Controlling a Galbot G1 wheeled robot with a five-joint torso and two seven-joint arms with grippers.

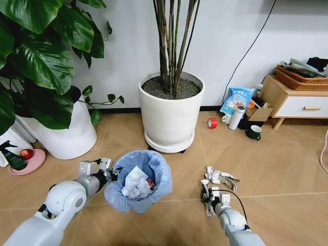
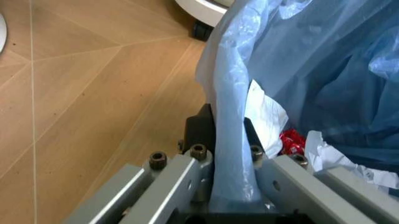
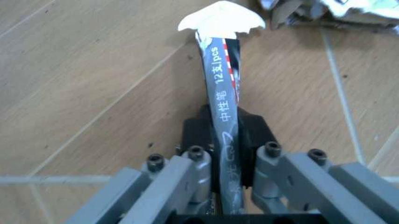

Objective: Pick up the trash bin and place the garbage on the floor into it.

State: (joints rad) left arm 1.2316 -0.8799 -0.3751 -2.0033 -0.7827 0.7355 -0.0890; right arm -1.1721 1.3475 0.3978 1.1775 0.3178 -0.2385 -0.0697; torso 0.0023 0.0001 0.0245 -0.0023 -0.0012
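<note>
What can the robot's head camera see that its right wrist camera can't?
Head view alone: the left gripper clamped on the rim of the bin, with crumpled paper inside, and the plant pot.

Right wrist view alone: the print on the paper strip pinched between the fingers.

Both: the right gripper, its strip, the torn paper on the wooden floor.
</note>
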